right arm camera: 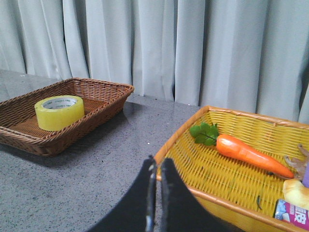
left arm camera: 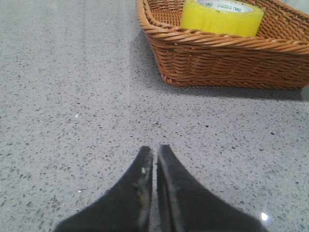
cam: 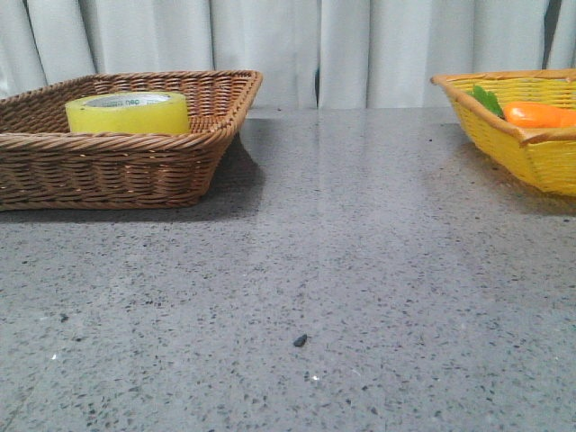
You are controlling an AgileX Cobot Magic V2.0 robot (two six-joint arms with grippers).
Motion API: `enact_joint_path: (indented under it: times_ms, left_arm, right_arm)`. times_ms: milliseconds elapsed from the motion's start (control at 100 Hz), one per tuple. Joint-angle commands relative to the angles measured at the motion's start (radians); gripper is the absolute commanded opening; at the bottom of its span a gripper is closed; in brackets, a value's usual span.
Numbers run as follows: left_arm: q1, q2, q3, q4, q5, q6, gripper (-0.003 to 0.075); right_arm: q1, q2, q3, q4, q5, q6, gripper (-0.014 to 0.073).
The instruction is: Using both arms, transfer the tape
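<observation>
The tape (cam: 128,112), a wide yellow roll with a white core, lies flat in the brown wicker basket (cam: 135,171) at the far left. It also shows in the left wrist view (left arm camera: 222,17) and the right wrist view (right arm camera: 59,112). My left gripper (left arm camera: 155,151) is shut and empty, low over the grey table, well short of the brown basket (left arm camera: 227,63). My right gripper (right arm camera: 158,163) is shut and empty, short of the yellow basket (right arm camera: 231,193). Neither gripper shows in the front view.
The yellow basket (cam: 540,153) at the far right holds an orange carrot toy (cam: 538,114) with green leaves; the right wrist view shows the carrot (right arm camera: 251,153) and other small items beside it. A small dark speck (cam: 300,340) lies on the table. Grey curtains hang behind.
</observation>
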Motion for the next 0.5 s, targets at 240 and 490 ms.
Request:
enact_joint_path:
  times_ms: [240, 490]
  left_arm:
    - [0.004, -0.03, 0.008, -0.015, -0.037, -0.01, -0.0021]
    - [0.004, -0.03, 0.008, -0.015, -0.037, -0.01, -0.0021]
  right_arm:
    - [-0.008, 0.031, -0.015, -0.02, -0.081, -0.006, -0.0067]
    - [-0.151, 0.031, 0.207, -0.036, -0.212, -0.004, -0.0067]
